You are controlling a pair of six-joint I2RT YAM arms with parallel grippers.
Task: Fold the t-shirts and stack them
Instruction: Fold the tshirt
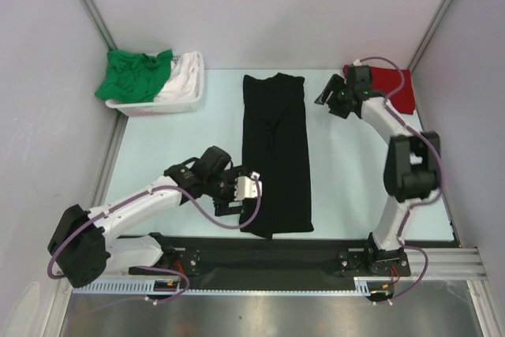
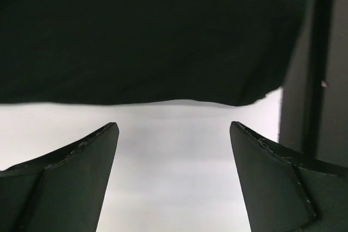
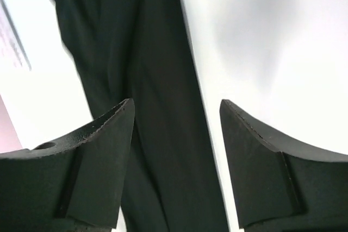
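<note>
The black t-shirt [image 1: 276, 147] lies flat in the middle of the table [image 1: 347, 187] as a long narrow strip, its sides already folded in, running from the far side toward the arm bases. The step in hand looks like the crosswise fold that will shorten this strip into a compact packet.

The left gripper [image 2: 174, 131] sits low at the strip's near left edge. Its fingers are spread wide with only bare table between them, and the black hem lies just ahead of the tips. The right gripper [image 3: 176, 104] hovers by the far right corner of the strip, fingers likewise parted and holding nothing, with black cloth showing beneath and beyond them.

The red t-shirt [image 1: 394, 84] rests folded at the far right of the table, behind the right arm, and appears to be the start of the stack. The green t-shirt [image 1: 134, 73] and the white t-shirt [image 1: 183, 78] lie crumpled in the basket [image 1: 158, 106] at the far left, not yet handled.

The next move probably calls for each claw to slide onto an edge of the strip and pinch every layer at once. One end then has to be carried evenly over the other, so that the earlier side folds do not fall open
</note>
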